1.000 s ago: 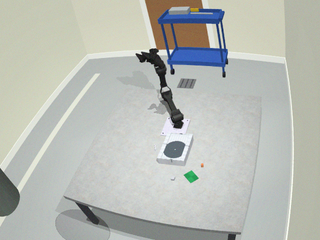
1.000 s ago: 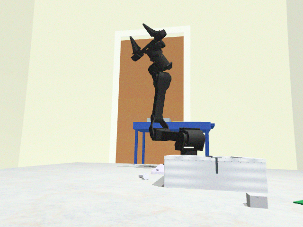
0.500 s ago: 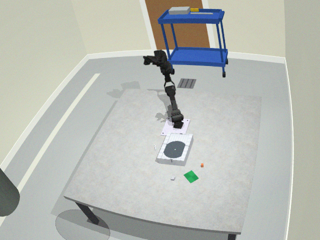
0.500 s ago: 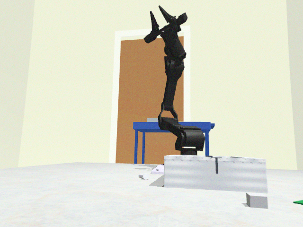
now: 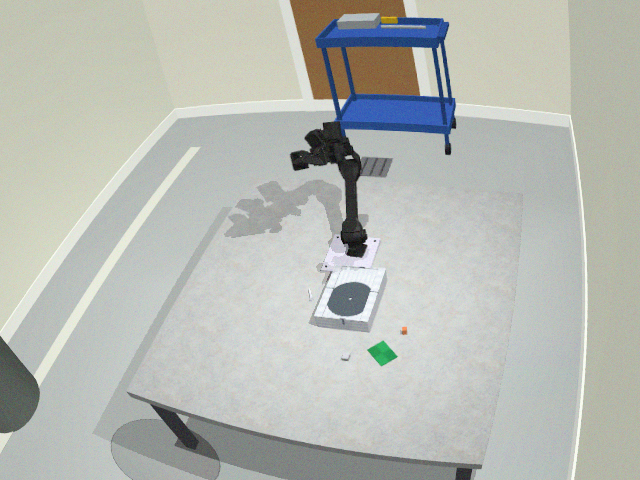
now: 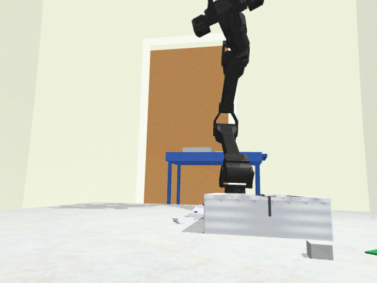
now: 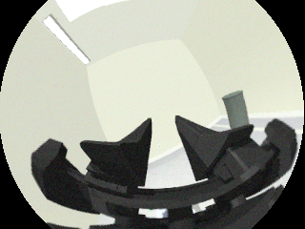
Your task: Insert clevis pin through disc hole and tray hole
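The gripper (image 5: 306, 149) (image 6: 228, 6) (image 7: 163, 120) is held high, well above the table (image 5: 248, 351) (image 6: 106, 249). Its fingers are parted by a moderate gap; nothing is pinched. In the wrist view the fingertips are aimed at the walls, and a grey-green cylinder (image 7: 236, 110) is seen beyond one finger.

The pin (image 5: 310, 294) (image 6: 178, 219) is found far below the gripper, lying on its side on the table, near but apart from the tray (image 5: 356, 277) (image 6: 237, 217). Its long axis is laid horizontally, roughly along the tray's near side wall; its broad round end is turned toward the exterior camera, its shank away.

The disc (image 5: 337, 302), also well below the gripper, is seated flat in the tray, its centre hole unfilled.
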`<state>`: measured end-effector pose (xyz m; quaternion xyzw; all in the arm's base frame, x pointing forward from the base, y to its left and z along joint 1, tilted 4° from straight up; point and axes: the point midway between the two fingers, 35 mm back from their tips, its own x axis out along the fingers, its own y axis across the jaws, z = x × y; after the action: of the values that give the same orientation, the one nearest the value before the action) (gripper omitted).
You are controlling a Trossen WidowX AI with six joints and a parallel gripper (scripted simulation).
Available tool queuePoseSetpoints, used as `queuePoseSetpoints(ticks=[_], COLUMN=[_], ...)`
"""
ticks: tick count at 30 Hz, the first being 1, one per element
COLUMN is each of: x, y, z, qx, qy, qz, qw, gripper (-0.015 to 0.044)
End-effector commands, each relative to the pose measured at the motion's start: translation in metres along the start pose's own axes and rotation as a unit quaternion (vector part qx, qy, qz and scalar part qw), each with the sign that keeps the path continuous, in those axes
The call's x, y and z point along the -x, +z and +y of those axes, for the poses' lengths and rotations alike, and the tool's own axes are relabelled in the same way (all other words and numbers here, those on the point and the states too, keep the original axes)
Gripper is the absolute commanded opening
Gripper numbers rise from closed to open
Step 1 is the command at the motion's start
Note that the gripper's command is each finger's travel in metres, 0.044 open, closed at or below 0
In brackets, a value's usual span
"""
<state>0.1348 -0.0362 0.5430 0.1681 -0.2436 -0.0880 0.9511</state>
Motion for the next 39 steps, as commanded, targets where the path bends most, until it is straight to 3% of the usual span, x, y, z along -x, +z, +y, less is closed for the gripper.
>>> queuePoseSetpoints(ticks=[1, 9, 17, 26, 35, 39], x=[-0.032, -0.058, -0.053, -0.004, 0.075, 0.083], y=[-0.069, -0.169, -0.263, -0.347, -0.385, -0.387], z=[-0.001, -0.031, -0.09, -0.158, -0.208, -0.211], qx=[-0.052, -0.16, -0.277, -0.418, -0.467, -0.467], qy=[-0.033, -0.144, -0.325, -0.569, -0.786, -0.802], qz=[0.101, 0.236, 0.322, 0.323, 0.205, 0.189], qw=[0.993, 0.948, 0.845, 0.631, 0.349, 0.319], gripper=[0.016, 0.016, 0.016, 0.016, 0.016, 0.016])
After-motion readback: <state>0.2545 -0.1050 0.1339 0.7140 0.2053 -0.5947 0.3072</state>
